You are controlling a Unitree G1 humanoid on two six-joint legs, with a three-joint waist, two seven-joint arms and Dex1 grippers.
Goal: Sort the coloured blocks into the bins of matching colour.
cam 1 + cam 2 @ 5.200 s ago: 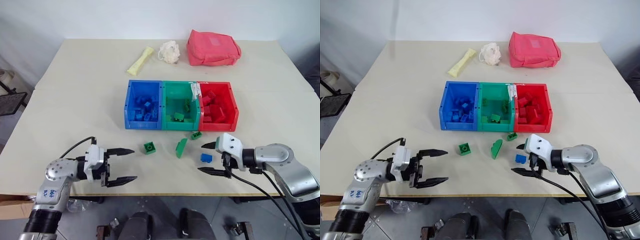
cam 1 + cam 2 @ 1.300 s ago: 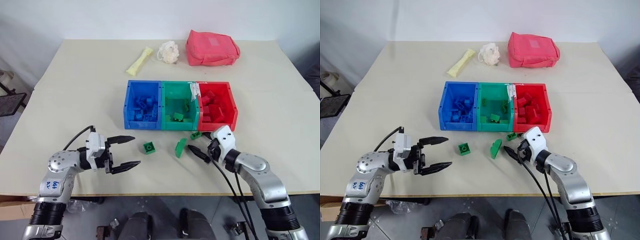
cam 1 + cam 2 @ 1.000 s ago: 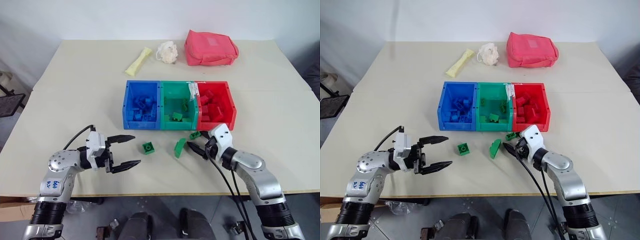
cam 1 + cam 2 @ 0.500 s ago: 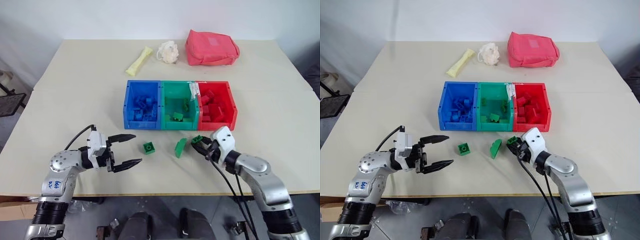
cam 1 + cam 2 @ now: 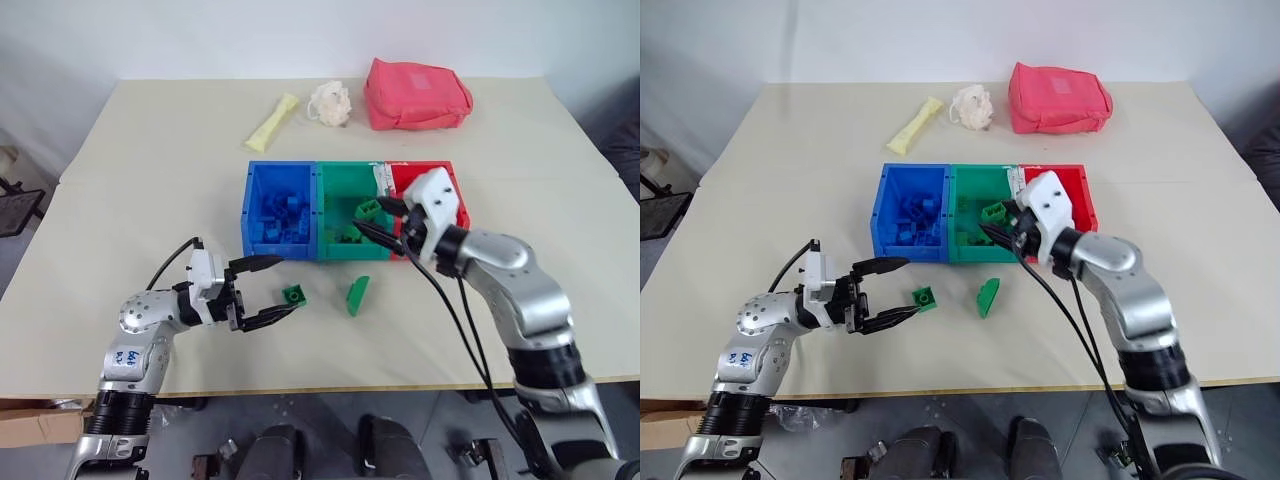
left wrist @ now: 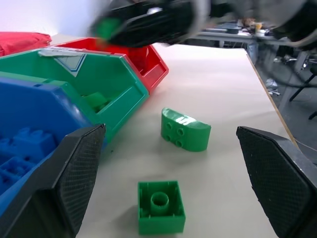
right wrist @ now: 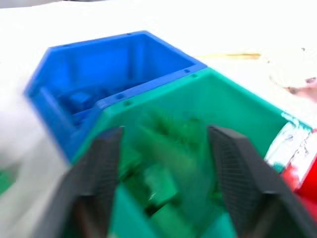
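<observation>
Right gripper (image 5: 383,220) hangs over the green bin (image 5: 340,187), jaws parted, seemingly around a green brick (image 5: 367,208); release squarely inside. Left gripper (image 5: 272,292) gapes wide, empty.

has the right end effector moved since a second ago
Yes. The right end effector has risen from the table in front of the red bin and now hangs over the green bin, a small green block at its tips.

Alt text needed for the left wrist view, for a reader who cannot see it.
Between the left tool's two open black fingers, a small square green block lies on the beige table, a curved green block just beyond it. The joined blue bin, green bin and red bin stand alongside, blocks inside.
</observation>
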